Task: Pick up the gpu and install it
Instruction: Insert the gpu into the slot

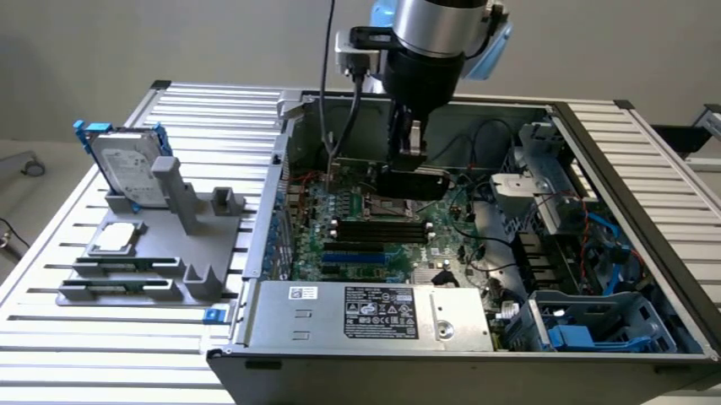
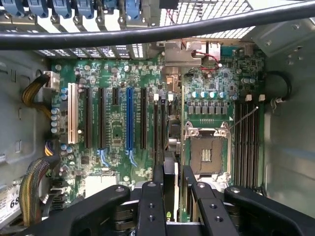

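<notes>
Gpu (image 1: 413, 184) gripped above the open computer case (image 1: 451, 380).
Bench (image 1: 113, 354) carries the case. Inside it, the card hangs edge-down over the motherboard (image 2: 206, 78), just beside the CPU socket (image 2: 205, 155). Can't tell if it touches the board. Fingers (image 2: 158, 177) partly closed, clamped on the card's two faces.

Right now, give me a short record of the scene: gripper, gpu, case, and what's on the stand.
gripper: shut on the gpu, inside the open case
gpu: held over the motherboard, apparently not yet in a slot
case: lies open on the table
stand: to the exterior view's left of the case
on stand: hard drive upright, CPU chip flat, two memory sticks in holders
</notes>
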`<state>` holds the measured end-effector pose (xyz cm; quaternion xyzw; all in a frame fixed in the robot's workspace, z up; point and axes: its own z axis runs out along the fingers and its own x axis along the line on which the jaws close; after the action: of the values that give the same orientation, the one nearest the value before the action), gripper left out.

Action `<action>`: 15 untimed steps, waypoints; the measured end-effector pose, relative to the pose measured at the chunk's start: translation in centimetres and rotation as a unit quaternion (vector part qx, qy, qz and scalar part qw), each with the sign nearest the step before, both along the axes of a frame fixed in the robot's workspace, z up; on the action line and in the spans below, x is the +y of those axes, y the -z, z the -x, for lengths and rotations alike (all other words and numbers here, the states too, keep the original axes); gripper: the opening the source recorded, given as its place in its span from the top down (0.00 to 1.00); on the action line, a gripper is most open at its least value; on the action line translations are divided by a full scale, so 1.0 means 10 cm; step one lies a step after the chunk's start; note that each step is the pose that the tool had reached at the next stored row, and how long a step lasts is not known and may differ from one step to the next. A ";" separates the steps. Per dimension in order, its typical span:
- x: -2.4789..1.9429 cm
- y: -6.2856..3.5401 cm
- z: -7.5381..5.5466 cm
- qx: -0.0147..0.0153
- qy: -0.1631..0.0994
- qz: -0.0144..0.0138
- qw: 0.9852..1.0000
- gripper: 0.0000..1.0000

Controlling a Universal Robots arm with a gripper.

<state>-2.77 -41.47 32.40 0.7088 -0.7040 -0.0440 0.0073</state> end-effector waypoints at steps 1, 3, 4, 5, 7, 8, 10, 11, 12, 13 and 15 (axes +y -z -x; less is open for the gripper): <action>-0.013 0.002 0.00 -0.002 -0.001 -0.001 1.000 0.73; -0.049 0.005 0.02 -0.006 -0.002 -0.003 1.000 0.73; -0.064 0.005 0.02 -0.006 -0.003 -0.003 1.000 0.73; -0.079 0.005 0.03 -0.007 -0.003 -0.003 1.000 0.73; -0.106 0.005 0.03 -0.007 -0.004 -0.005 1.000 0.73; -0.125 0.005 0.04 -0.007 -0.005 -0.008 1.000 0.73; -0.182 0.005 0.05 -0.007 -0.005 -0.010 1.000 0.73; -0.214 0.006 0.06 -0.008 -0.005 -0.010 1.000 0.73; -0.248 0.005 0.06 -0.008 -0.006 -0.010 1.000 0.73; -0.274 0.006 0.07 -0.008 -0.006 -0.010 1.000 0.73; -0.310 0.006 0.08 -0.008 -0.006 -0.010 1.000 0.73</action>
<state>-3.57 -44.56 32.34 0.7133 -0.6994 -0.0454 -0.0046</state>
